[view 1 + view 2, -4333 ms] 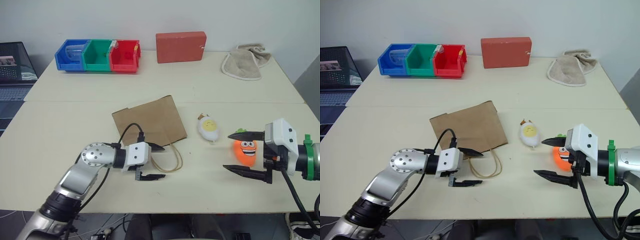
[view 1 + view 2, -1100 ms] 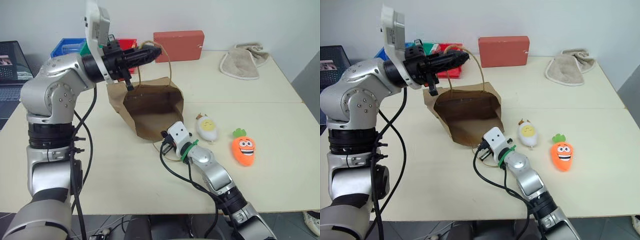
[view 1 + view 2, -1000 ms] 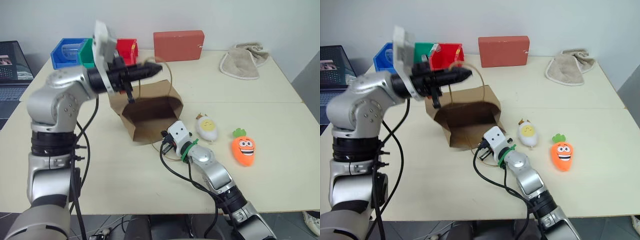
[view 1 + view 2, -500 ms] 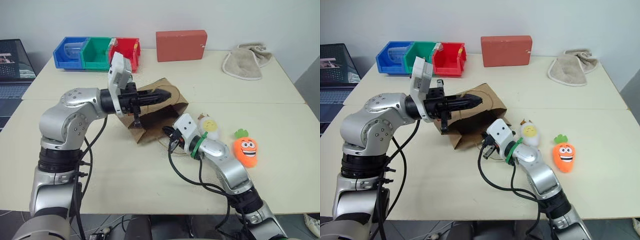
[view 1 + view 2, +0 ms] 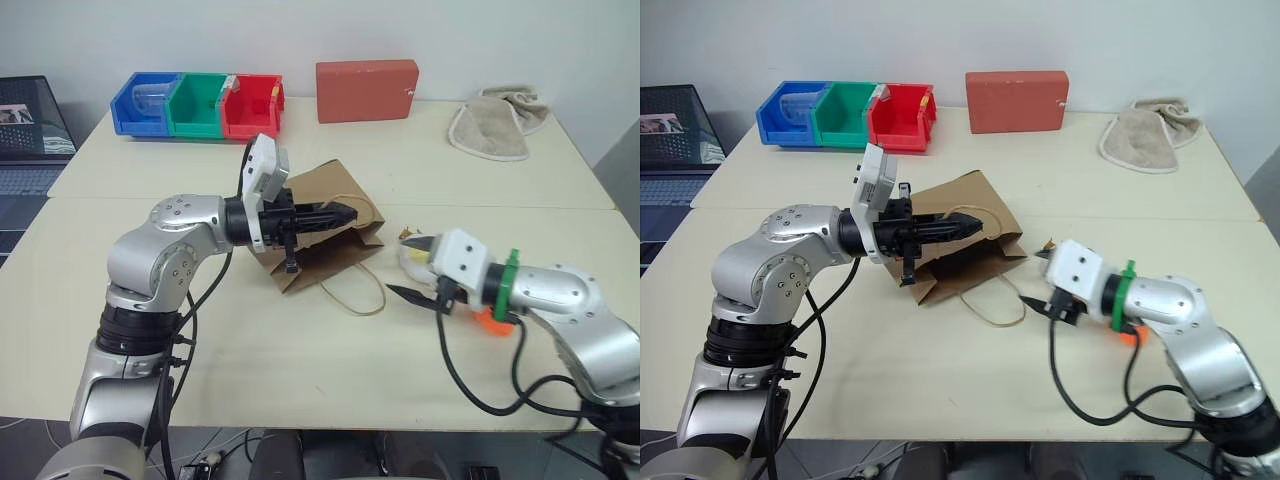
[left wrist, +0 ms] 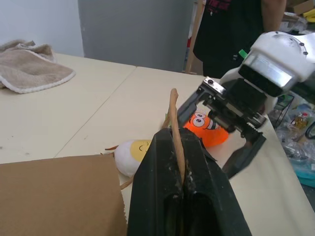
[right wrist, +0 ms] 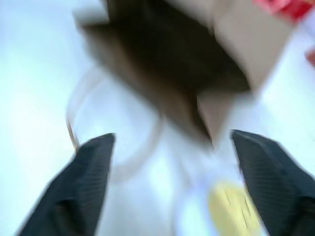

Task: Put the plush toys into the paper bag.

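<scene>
bag held by one handle, both toys on the desk

the right gripper (image 5: 408, 268) hangs just over the desk (image 5: 250, 360) with its fingers spread wide and empty, by the egg toy (image 6: 132, 153) and the orange carrot toy (image 6: 206, 132). the left gripper (image 5: 345, 213) has its fingers pinched together on a handle of the paper bag (image 5: 330, 245), which lies slumped, its other handle (image 5: 355, 292) looped on the desk.
</scene>
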You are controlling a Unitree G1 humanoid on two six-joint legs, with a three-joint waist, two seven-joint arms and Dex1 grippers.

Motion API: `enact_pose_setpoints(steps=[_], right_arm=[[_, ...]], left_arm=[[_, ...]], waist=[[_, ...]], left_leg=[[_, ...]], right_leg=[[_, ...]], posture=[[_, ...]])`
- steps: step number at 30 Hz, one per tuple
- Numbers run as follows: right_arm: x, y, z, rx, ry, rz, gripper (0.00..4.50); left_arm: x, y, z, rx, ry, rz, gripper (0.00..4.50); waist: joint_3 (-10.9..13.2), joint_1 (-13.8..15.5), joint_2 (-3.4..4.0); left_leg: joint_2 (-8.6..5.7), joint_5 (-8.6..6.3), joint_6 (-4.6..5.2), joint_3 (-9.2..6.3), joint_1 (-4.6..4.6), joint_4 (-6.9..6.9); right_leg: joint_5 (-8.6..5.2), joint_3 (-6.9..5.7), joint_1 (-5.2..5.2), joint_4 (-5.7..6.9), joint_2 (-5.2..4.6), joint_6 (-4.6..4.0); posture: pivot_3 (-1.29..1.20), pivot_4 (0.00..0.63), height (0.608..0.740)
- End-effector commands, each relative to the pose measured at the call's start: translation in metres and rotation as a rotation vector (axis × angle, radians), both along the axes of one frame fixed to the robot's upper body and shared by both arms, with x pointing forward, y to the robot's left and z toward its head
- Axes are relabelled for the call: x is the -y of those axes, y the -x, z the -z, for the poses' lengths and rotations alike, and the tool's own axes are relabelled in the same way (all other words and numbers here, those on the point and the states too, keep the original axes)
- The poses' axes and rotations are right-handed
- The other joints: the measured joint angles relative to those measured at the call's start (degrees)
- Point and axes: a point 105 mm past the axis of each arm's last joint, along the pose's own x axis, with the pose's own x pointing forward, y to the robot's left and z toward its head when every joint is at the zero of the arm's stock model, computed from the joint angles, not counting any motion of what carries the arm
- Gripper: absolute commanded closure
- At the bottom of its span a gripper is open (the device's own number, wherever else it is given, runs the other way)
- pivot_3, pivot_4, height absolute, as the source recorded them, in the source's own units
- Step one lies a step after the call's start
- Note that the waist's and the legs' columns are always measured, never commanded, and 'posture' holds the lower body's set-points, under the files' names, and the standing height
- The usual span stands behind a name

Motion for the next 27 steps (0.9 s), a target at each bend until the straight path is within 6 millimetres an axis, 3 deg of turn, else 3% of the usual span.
enact_pose_setpoints(steps=[1, 6, 8, 10, 19, 21, 24, 27], right_arm=[[0.011, -0.007, 0.002, 0.093, 0.085, 0.025, 0.03], [0.017, -0.026, 0.020, 0.153, 0.148, 0.080, 0.03], [0.016, -0.033, 0.022, 0.211, 0.186, 0.082, 0.39], [0.016, -0.037, 0.023, 0.232, 0.183, 0.089, 0.94], [0.017, -0.041, 0.028, 0.251, 0.188, 0.083, 4.36], [0.018, -0.042, 0.026, 0.256, 0.193, 0.063, 4.45], [0.014, -0.036, 0.000, 0.229, 0.103, 0.021, 4.45], [-0.008, -0.002, -0.022, 0.151, 0.039, -0.219, 4.45]], left_arm=[[-0.001, 0.001, -0.014, 0.063, 0.023, -0.004, 4.50], [-0.004, -0.002, -0.022, 0.069, 0.044, -0.015, 4.50], [-0.006, -0.002, -0.022, 0.073, 0.037, -0.020, 4.50], [-0.007, -0.003, -0.022, 0.074, 0.033, -0.025, 4.50], [-0.010, -0.004, -0.025, 0.076, 0.040, -0.037, 4.50], [-0.011, -0.005, -0.024, 0.074, 0.036, -0.041, 4.50], [-0.010, -0.006, -0.022, 0.075, 0.026, -0.037, 4.50], [-0.009, -0.005, -0.023, 0.076, 0.031, -0.027, 4.50]], waist=[[0.0, -0.3, 0.00], [0.0, -0.5, -0.01], [0.0, -0.4, -0.01], [0.0, -0.4, -0.01], [0.0, -0.3, -0.01], [0.0, -0.3, -0.01], [0.0, -0.3, 0.00], [0.0, -0.3, 0.01]], left_leg=[[0.00, 0.00, 0.00, 0.02, 0.00, 0.01], [0.01, 0.01, -0.01, 0.06, 0.03, 0.05], [0.00, 0.01, 0.00, 0.06, 0.02, 0.05], [0.00, 0.01, -0.01, 0.06, 0.02, 0.04], [0.00, 0.01, -0.01, 0.03, 0.01, 0.05], [0.00, 0.01, -0.01, 0.03, 0.02, 0.05], [0.00, 0.01, -0.01, 0.03, 0.02, 0.06], [0.00, 0.01, -0.01, 0.03, 0.02, 0.04]], right_leg=[[0.00, 0.01, 0.00, 0.00, 0.00, 0.00], [0.00, 0.06, 0.01, 0.02, 0.00, 0.00], [0.00, 0.06, 0.01, 0.02, 0.00, 0.00], [0.00, 0.06, 0.00, 0.01, 0.00, 0.00], [0.01, 0.03, 0.02, 0.02, -0.01, 0.00], [0.01, 0.03, 0.03, 0.03, -0.01, 0.00], [0.01, 0.03, 0.02, 0.04, -0.01, 0.00], [0.01, 0.02, 0.03, 0.05, -0.01, 0.00]], posture=[[0.00, 0.150, 0.740], [0.00, 0.150, 0.740], [0.00, 0.150, 0.740], [0.00, 0.150, 0.740], [0.00, 0.150, 0.740], [0.00, 0.150, 0.740], [0.00, 0.150, 0.740], [0.00, 0.150, 0.740]])
